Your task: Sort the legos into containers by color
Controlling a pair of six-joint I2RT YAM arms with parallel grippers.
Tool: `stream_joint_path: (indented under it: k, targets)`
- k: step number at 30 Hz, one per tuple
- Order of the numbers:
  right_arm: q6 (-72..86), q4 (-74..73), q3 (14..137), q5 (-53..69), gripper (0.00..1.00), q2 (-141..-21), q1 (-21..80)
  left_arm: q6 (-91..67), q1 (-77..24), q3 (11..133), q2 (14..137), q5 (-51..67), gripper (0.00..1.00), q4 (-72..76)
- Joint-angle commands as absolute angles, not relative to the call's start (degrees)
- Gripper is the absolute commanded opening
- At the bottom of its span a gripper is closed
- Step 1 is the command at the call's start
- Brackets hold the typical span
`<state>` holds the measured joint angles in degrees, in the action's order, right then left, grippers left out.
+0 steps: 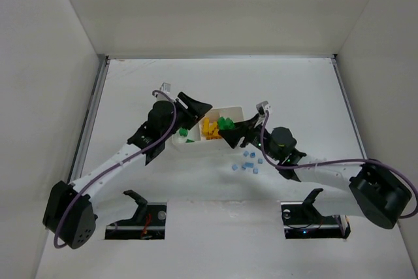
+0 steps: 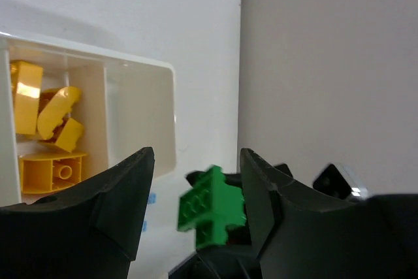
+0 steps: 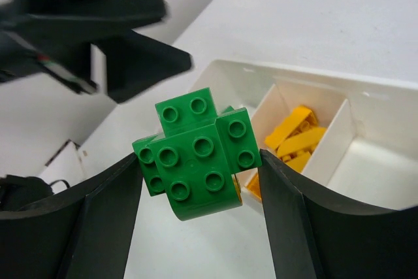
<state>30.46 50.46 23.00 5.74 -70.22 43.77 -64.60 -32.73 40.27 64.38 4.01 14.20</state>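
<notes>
My right gripper [image 1: 233, 133] [image 3: 199, 168] is shut on a cluster of bright green legos [image 3: 196, 158] and holds it in the air just off the near side of the white tray [image 1: 236, 110]. The same green cluster [image 2: 212, 206] shows past my left gripper's fingers. My left gripper [image 1: 198, 110] [image 2: 196, 158] is open and empty above the tray's left part. The middle compartment holds several yellow-orange legos [image 1: 210, 129] [image 3: 297, 138] [image 2: 46, 129]. A green lego [image 1: 183, 133] lies in the left compartment. The right compartment [image 3: 369, 174] looks empty.
Several tiny light-blue legos [image 1: 249, 160] lie loose on the table just in front of the tray's right end, under my right arm. White walls enclose the table on the left, back and right.
</notes>
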Motion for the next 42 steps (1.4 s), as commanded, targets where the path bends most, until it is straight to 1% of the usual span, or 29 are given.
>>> stream_joint_path:
  k: [1, 8, 16, 18, 19, 22, 23, 28, 32, 42]
  targets:
    - [27.43, 48.35, 25.66, 2.64, 0.45, -70.84, 45.39, -60.66, -35.19, 40.87, 60.65, 2.99, 0.53, 11.43]
    - [25.75, 45.18, 27.95, 1.23, 0.45, -71.89, 47.50, -53.71, -39.32, 43.06, 62.83, 1.32, 0.52, 7.39]
    - [25.49, 44.39, 29.09, 1.14, 0.46, -73.47, 48.73, -50.98, -42.05, 45.26, 64.77, -0.44, 0.43, 7.38]
    - [25.40, 44.38, 29.35, 1.14, 0.46, -73.83, 49.00, -50.89, -42.23, 45.44, 65.30, -0.44, 0.40, 7.56]
    - [25.40, 44.30, 29.44, 1.14, 0.46, -74.00, 49.08, -50.80, -42.32, 45.53, 65.56, -0.44, 0.36, 7.73]
    - [25.58, 44.30, 29.53, 1.14, 0.46, -74.18, 49.09, -50.45, -42.67, 45.70, 66.27, -0.35, 0.21, 7.82]
    - [25.58, 44.30, 29.53, 1.14, 0.46, -74.18, 49.09, -50.45, -42.67, 45.70, 66.27, -0.44, 0.18, 7.74]
    - [25.66, 44.30, 29.53, 1.14, 0.46, -73.83, 49.09, -50.36, -42.58, 45.53, 66.18, 0.00, 0.10, 7.47]
    - [25.66, 44.12, 29.62, 1.14, 0.47, -73.65, 49.09, -50.27, -42.06, 44.83, 66.18, 0.09, 0.06, 7.21]
    - [25.49, 43.51, 29.18, 1.14, 0.46, -70.58, 49.09, -50.28, -39.68, 43.77, 63.73, -0.44, 0.05, 5.81]
